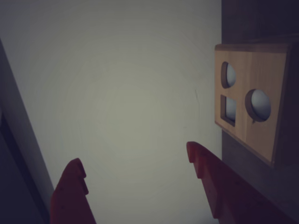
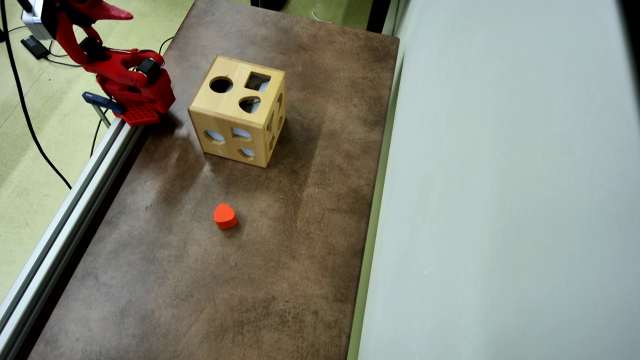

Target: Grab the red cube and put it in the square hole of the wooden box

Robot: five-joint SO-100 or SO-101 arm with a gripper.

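Observation:
The red cube shows in neither view. The wooden box (image 2: 237,110) stands on the brown table in the overhead view. Its top face has a round hole, a rounded hole and the square hole (image 2: 257,81). In the wrist view the box (image 1: 254,100) sits at the right edge, with the square hole (image 1: 228,109) low on its left side. My gripper (image 1: 134,153) is open, its two red fingers wide apart with only the pale wall between them. It is raised, away from the box. The red arm (image 2: 127,75) stands at the table's top left corner.
An orange rounded heart-like block (image 2: 225,216) lies on the table (image 2: 175,280) in front of the box. A metal rail (image 2: 65,220) runs along the table's left edge. A pale wall (image 2: 500,200) borders the right side. Cables lie on the floor at the left.

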